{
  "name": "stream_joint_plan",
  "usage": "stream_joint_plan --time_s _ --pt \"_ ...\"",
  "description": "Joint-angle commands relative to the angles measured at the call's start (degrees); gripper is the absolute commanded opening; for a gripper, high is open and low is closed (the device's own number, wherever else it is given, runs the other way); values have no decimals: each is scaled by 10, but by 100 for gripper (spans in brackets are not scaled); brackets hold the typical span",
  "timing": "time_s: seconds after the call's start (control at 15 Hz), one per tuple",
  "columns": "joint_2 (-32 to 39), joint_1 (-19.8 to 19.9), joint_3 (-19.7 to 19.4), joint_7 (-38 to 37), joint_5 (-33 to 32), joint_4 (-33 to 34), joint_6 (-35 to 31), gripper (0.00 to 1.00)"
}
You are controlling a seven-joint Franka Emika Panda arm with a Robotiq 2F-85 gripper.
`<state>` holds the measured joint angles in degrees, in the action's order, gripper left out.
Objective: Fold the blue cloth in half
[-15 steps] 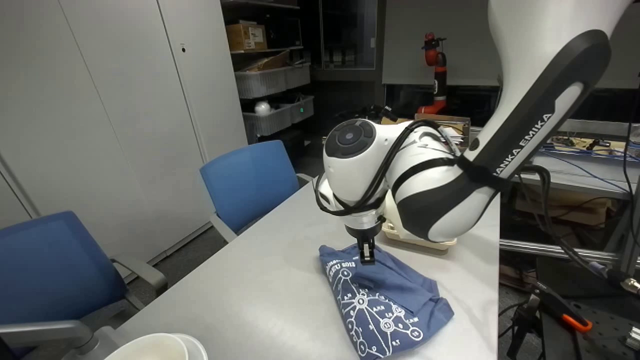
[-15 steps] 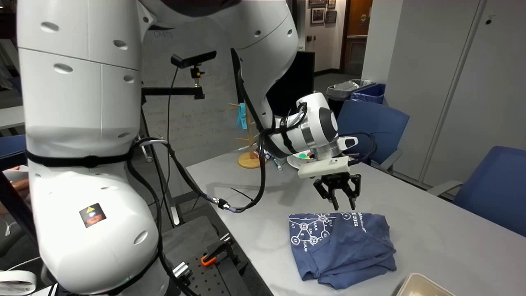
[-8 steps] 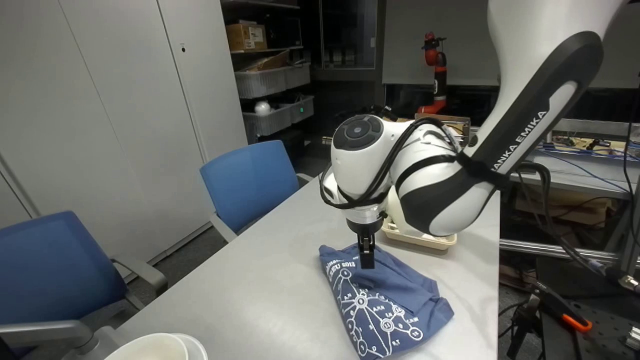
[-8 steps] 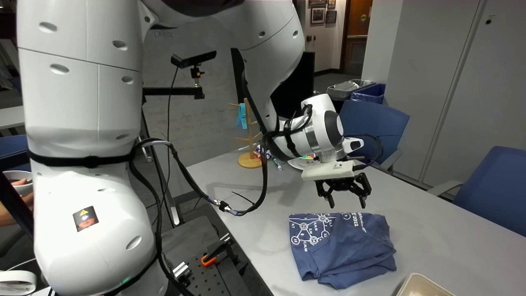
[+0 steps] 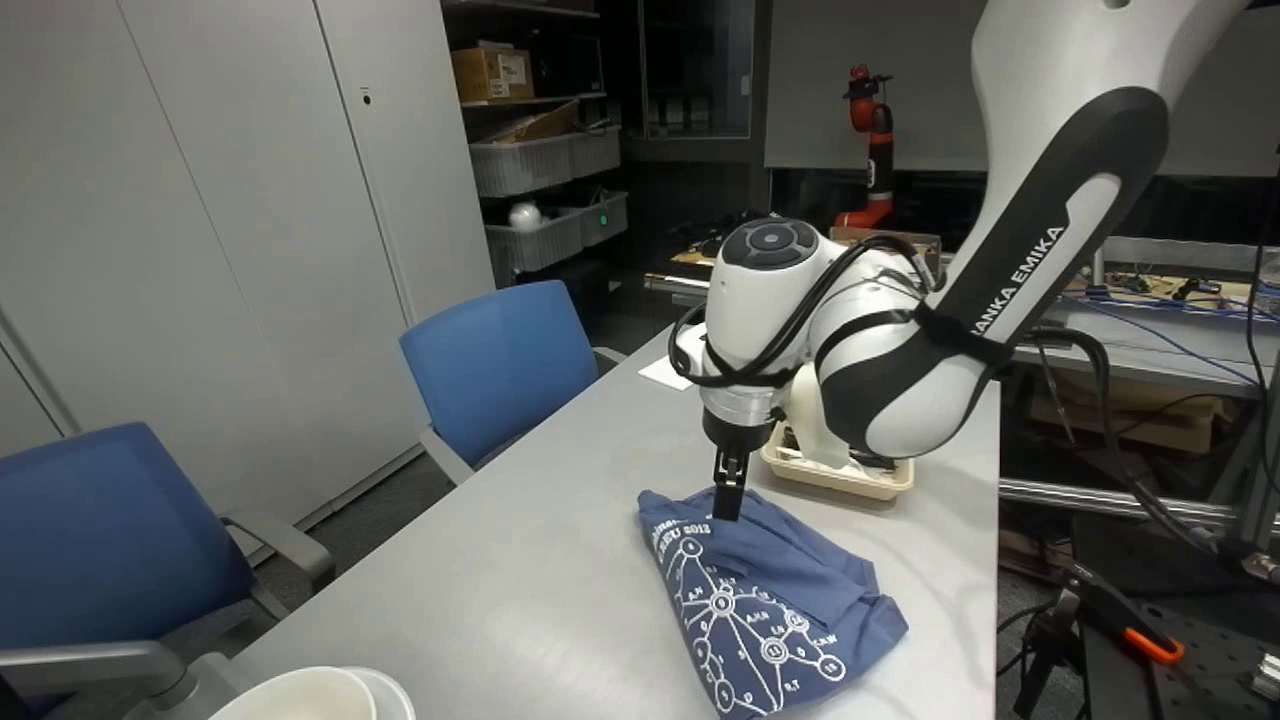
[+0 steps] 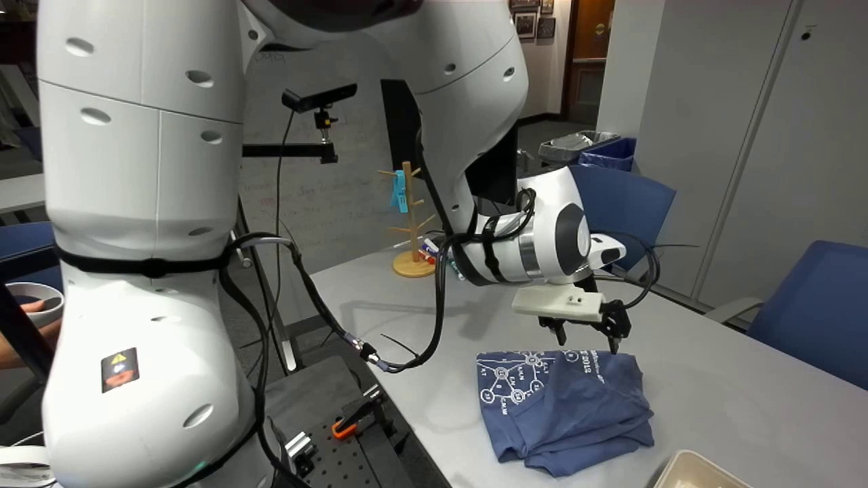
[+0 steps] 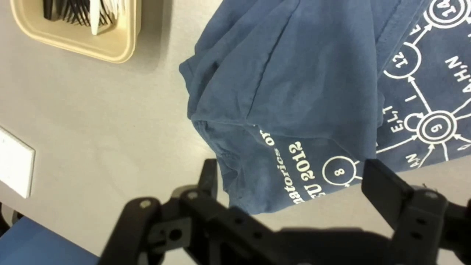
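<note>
The blue cloth (image 5: 740, 640) lies on the table as a rumpled bundle, part of it folded over its white print. It also shows in the other views (image 6: 576, 420) (image 7: 316, 81). My gripper (image 7: 290, 176) is open and empty. In the wrist view its fingers stand wide apart, one beside the cloth's near corner and the other by its printed edge. In the exterior views the gripper (image 5: 728, 508) (image 6: 588, 342) hangs above the cloth's edge with the lettering, apparently not touching it. The hand is slightly tilted.
A beige tray (image 5: 850, 485) with black and white cutlery stands close to the cloth. White bowls (image 5: 300, 695) stand at the table's near corner. A wooden rack (image 6: 412, 264) stands at the far end. A white flat object (image 7: 14, 162) lies near the edge. Blue chairs (image 5: 500, 370) line the table.
The gripper's jaws have opened wider. In the second exterior view the hand has moved to the right and its tilt has changed. The cloth has not moved.
</note>
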<state>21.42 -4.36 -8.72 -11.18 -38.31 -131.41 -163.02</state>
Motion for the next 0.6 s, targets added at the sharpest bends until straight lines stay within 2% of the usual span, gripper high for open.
stream_joint_plan --time_s 0.0,0.4,0.47,0.53 --pt "3 9 10 -3 18 -19 -21 100" --pt "12 16 30 -1 54 -34 -37 99" --pt "15 17 31 -1 58 -34 -40 95" --pt "20 19 30 -1 62 -33 -43 75"
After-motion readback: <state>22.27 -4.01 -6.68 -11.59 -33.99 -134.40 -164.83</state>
